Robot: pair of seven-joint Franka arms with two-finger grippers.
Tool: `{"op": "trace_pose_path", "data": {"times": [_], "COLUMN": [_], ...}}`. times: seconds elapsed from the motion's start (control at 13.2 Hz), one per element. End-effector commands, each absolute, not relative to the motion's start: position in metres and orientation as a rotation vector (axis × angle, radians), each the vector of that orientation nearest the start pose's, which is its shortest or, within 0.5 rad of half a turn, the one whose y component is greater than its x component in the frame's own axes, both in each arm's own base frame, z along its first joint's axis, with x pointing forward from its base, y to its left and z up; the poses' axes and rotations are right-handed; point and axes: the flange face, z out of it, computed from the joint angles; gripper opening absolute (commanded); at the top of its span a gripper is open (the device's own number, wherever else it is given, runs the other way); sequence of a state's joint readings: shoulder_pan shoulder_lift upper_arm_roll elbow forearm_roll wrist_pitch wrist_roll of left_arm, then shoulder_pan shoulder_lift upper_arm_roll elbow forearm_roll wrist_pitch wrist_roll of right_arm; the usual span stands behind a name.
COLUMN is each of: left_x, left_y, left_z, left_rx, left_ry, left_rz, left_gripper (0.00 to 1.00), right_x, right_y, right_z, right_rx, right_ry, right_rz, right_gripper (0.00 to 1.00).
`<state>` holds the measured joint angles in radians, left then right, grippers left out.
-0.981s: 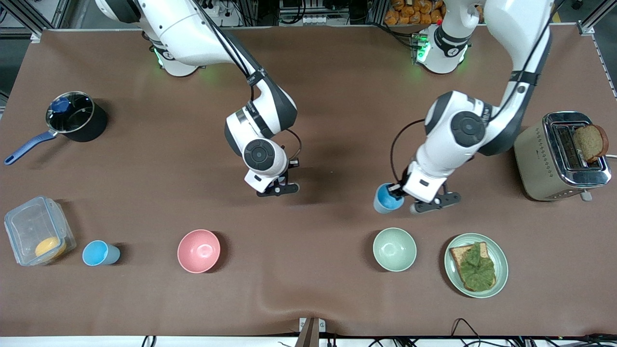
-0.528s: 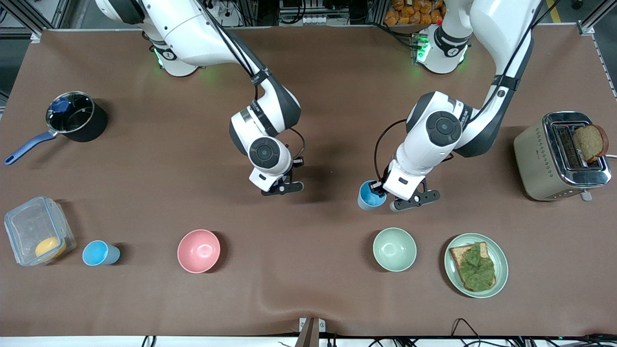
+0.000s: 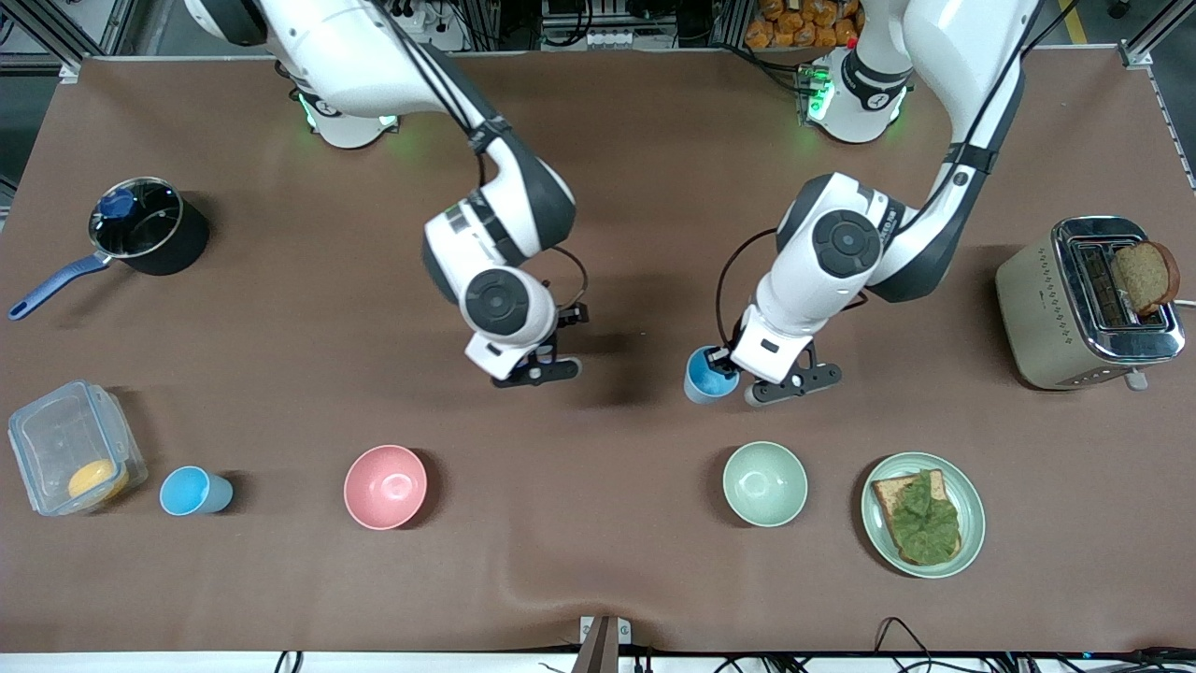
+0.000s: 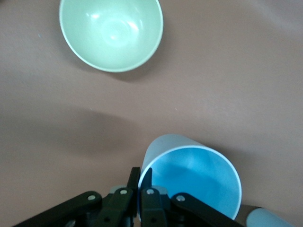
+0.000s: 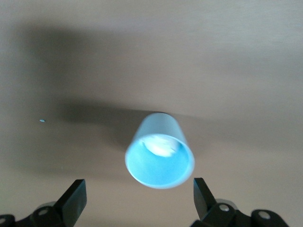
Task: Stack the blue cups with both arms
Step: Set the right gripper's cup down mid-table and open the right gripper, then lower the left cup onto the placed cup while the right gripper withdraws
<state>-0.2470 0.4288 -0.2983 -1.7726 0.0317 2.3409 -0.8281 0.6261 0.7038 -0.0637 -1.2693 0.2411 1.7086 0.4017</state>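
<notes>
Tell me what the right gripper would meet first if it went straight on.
Probably the blue cup: it sits centred ahead of the open right gripper, with only bare table around it. How far off it is remains unclear.

The left arm reaches down from its base, elbow bent, wrist angled toward the surface's middle. Its tool has its fingers pinched together on the rim of a blue cup, carried above the surface. The right arm bends likewise; its tool hangs over mid-surface with fingers spread wide.
</notes>
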Motion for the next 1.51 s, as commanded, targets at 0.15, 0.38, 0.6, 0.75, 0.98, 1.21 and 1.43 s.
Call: {"op": "trace_pose_path", "data": {"times": [0.15,0.38,0.6,0.75,0.98,1.21,1.43], "left_x": [0.532,0.509,0.491,0.488,0.479,0.468,0.465], "left_y": [-0.413,-0.475,-0.513,-0.534,-0.559,-0.579,-0.583], "left_z": [0.368,0.378,0.369,0.358,0.334,0.311,0.303], "left_rx": [-3.273,-3.309,-3.322,-3.339,-3.327,-3.313,-3.311], "left_ry": [-0.578,-0.639,-0.662,-0.64,-0.628,-0.576,-0.563], "left_rz": [-0.101,-0.099,-0.067,-0.048,-0.05,-0.09,-0.121], "left_gripper": [0.0,0.0,0.0,0.0,0.0,0.0,0.0], "right_x": [0.618,0.629,0.645,0.652,0.645,0.615,0.591], "right_y": [0.329,0.271,0.204,0.174,0.124,0.085,0.032], "right_z": [0.401,0.426,0.446,0.452,0.484,0.506,0.546], "right_rx": [-2.997,-2.99,-2.983,-3.05,-3.093,-3.107,-3.102], "right_ry": [-0.06,-0.02,-0.026,0.011,0.082,0.147,0.224], "right_rz": [0.482,0.525,0.501,0.47,0.39,0.288,0.206], "right_gripper": [1.0,1.0,1.0,1.0,1.0,1.0,1.0]}}
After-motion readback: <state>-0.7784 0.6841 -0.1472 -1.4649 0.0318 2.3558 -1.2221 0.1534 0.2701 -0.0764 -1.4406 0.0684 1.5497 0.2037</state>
